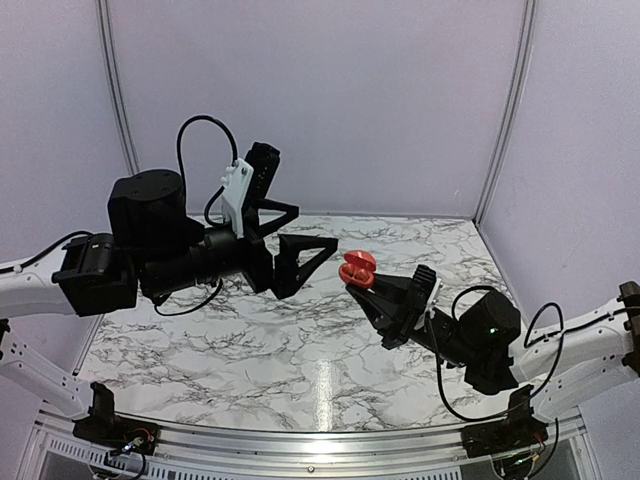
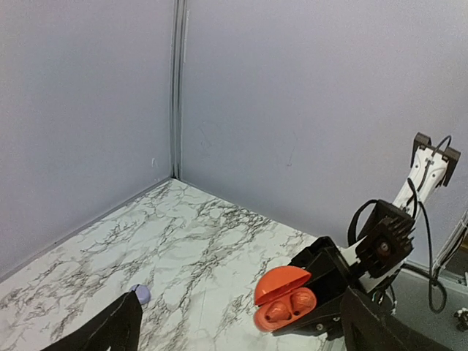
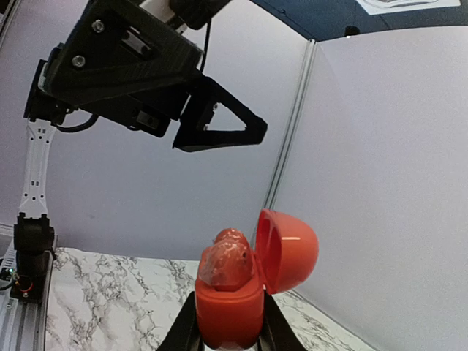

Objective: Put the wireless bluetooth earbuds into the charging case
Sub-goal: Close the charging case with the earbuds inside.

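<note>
Earbuds [image 3: 227, 259] in open case, right claw clamped on it

Seated side by side in base of charging case [image 3: 228, 316], both red, domed tops poking above the rim. Lid [image 3: 289, 248] hinged up and open, right beside them. Gripped by right gripper [image 1: 362, 290]: jaws closed on case base from both sides, black fingers [image 3: 183, 333] flanking its lower half. Raised above marble table [image 1: 250, 330], not resting on it. So earbuds right at the right gripper's fingertips, just past the grip, facing up and out.

Relative to left gripper [image 1: 316, 226]: ahead of its fingertips, near but apart, no contact with case or earbuds. Seen from left wrist, between the two spread fingers and beyond them, toward the right-hand one. Left gripper jaws wide apart, nothing between them. Pointed toward the case in top view.

Also a small pale-purple round thing [image 2: 141, 294] on table, just beyond the other left-gripper finger, well apart from the case.
</note>
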